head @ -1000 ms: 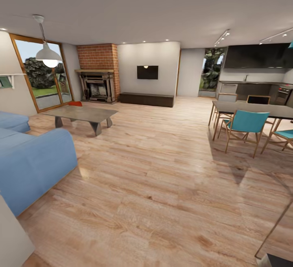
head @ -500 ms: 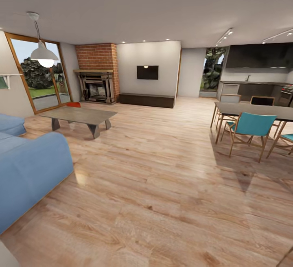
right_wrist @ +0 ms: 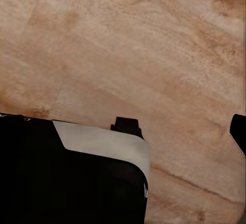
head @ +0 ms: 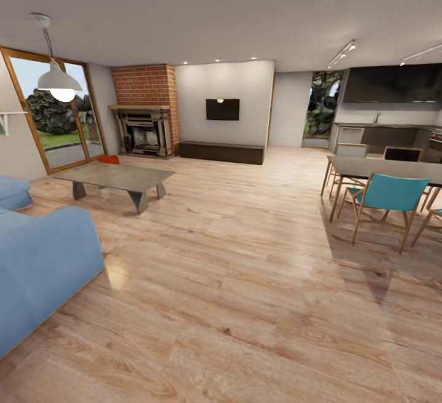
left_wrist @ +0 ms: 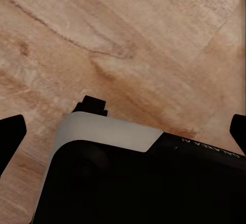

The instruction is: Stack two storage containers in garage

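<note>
The living room is seen from the head camera: light wood plank flooring across the frame, a blue sofa at 8 o'clock, a grey coffee table at 10 o'clock, and a red brick fireplace beyond it. A small orange-red edge of one storage container is glimpsed just behind the coffee table; the second container cannot be located. The left gripper is seen with dark fingertips spread wide over the planks, and the right gripper is open too.
</note>
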{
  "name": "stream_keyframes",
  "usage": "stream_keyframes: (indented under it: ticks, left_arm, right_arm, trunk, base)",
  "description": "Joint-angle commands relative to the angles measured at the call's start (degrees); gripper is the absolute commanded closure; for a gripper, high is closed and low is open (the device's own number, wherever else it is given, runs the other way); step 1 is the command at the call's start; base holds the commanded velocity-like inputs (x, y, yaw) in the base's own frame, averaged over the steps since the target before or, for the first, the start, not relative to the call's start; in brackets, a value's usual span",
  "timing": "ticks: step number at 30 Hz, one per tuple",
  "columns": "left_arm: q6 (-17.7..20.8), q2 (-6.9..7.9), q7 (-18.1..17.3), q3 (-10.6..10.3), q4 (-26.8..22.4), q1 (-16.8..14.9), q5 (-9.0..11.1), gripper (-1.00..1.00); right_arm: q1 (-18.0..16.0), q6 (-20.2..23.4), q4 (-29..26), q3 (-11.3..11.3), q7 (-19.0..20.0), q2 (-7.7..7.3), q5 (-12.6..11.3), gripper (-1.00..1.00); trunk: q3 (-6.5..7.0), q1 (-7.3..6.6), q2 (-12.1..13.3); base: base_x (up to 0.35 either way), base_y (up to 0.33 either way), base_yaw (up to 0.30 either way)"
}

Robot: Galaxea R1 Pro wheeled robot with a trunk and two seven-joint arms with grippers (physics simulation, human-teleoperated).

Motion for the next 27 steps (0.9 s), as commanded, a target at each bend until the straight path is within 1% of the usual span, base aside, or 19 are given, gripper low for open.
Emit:
stream_keyframes:
  ticks: [1, 27]
  left_arm:
    - [-0.16, -0.02, 0.14, -0.49, 0.03, -0.04, 0.42, -1.00]
    - [-0.15, -0.02, 0.16, -0.49, 0.03, -0.03, 0.42, -1.00]
  right_arm:
    - [-0.07, -0.31, 0.17, 0.46, -0.12, 0.02, -0.35, -1.00]
    - [-0.09, -0.31, 0.17, 0.46, -0.11, -0.05, -0.35, -1.00]
  trunk:
    - [-0.06, 0.03, -0.03]
    - [-0.06, 0.03, -0.03]
  base:
    - [0.321, 0.000, 0.000]
    - [0.321, 0.000, 0.000]
